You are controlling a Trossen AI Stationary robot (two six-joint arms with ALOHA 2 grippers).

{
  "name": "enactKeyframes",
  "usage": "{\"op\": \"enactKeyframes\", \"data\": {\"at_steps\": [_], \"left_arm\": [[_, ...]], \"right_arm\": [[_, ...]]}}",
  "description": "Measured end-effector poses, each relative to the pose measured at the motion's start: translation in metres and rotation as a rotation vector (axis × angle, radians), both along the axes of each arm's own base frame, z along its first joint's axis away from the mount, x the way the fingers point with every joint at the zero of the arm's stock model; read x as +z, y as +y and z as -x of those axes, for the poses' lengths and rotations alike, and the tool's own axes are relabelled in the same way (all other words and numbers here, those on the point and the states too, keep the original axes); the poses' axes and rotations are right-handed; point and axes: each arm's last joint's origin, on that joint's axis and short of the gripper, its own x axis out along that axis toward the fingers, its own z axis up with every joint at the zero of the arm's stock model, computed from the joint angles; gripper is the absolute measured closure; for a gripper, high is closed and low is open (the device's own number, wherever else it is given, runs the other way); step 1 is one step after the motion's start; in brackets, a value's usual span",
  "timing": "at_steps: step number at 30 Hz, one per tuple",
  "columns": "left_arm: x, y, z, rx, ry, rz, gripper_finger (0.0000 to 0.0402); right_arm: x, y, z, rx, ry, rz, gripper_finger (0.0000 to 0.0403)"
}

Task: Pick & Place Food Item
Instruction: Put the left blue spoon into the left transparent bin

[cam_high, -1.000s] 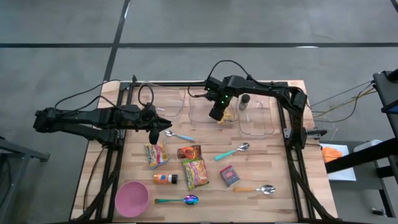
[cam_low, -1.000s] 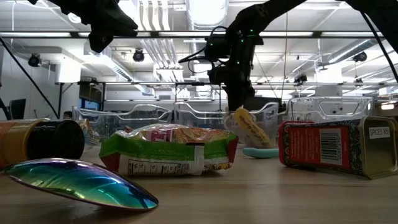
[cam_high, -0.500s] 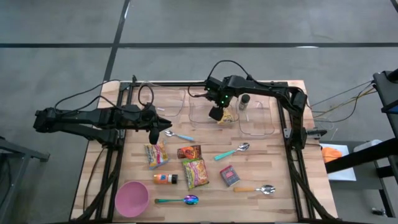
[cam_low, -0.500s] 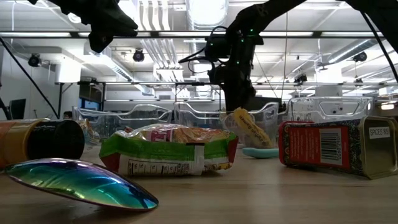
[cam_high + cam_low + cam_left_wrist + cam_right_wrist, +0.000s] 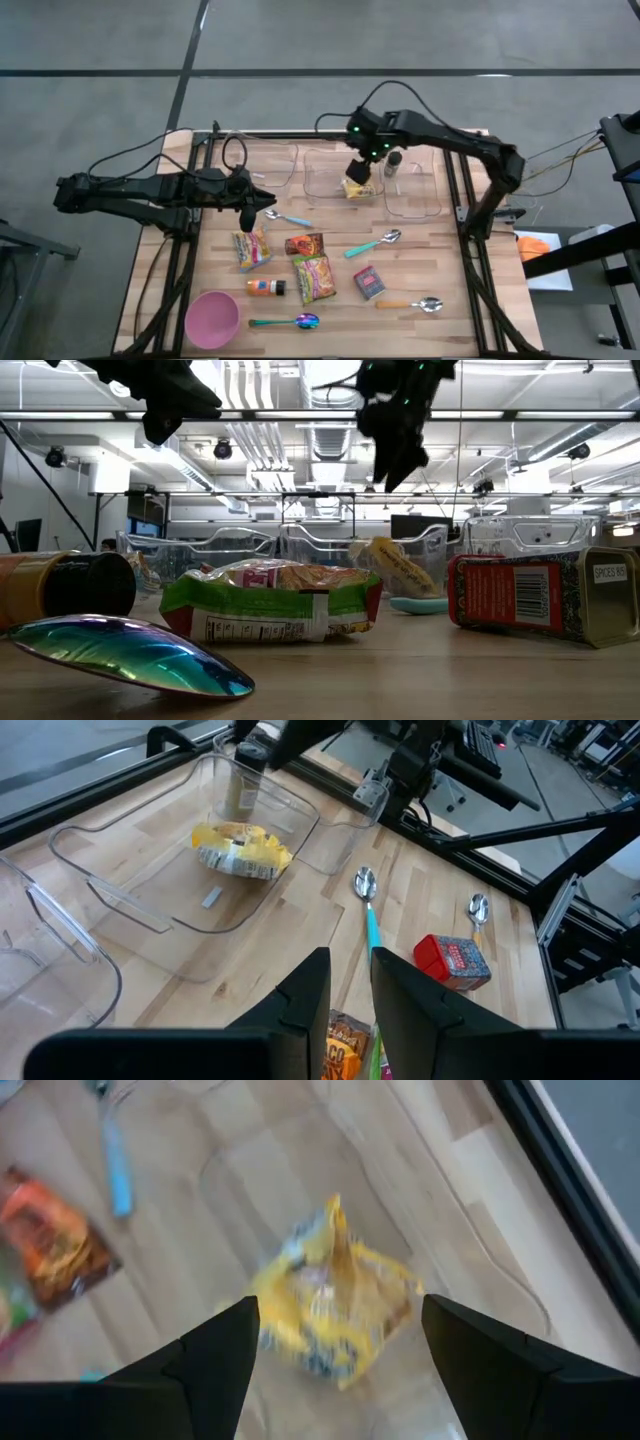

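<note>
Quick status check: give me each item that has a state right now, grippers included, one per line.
Right gripper: open, empty, above the middle clear bin.
Yellow snack packet: released, lying in the middle clear bin.
Left gripper: jaws narrowly apart, holding nothing, above the table's left side.
Spice bottle: upright in the right clear bin.
Orange bottle: lying on its side.
Pink bowl: upright, empty.

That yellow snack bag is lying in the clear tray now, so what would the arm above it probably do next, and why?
Probably lift away. The yellow bag lies in the clear tray, and the right gripper hangs open above it, holding nothing.
</note>
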Motion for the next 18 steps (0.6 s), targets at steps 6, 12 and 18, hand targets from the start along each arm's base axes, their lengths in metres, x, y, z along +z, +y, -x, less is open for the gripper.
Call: {"op": "enactKeyframes", "data": {"at_steps": [6, 12, 18], "left_arm": [[0.0, 0.0, 0.0, 0.0, 0.0, 0.0, 0.0316], [0.0, 0.0, 0.0, 0.0, 0.0, 0.0, 0.0316], [0.0, 0.0, 0.0, 0.021, -0.006, 0.043, 0.0316]], "right_arm": [[0.019, 0.039, 0.022, 0.167, 0.012, 0.032, 0.0125], [0.023, 0.077, 0.045, 0.249, -0.031, 0.034, 0.0125], [0.02, 0.101, 0.075, 0.128, -0.166, -0.025, 0.0125]]}}
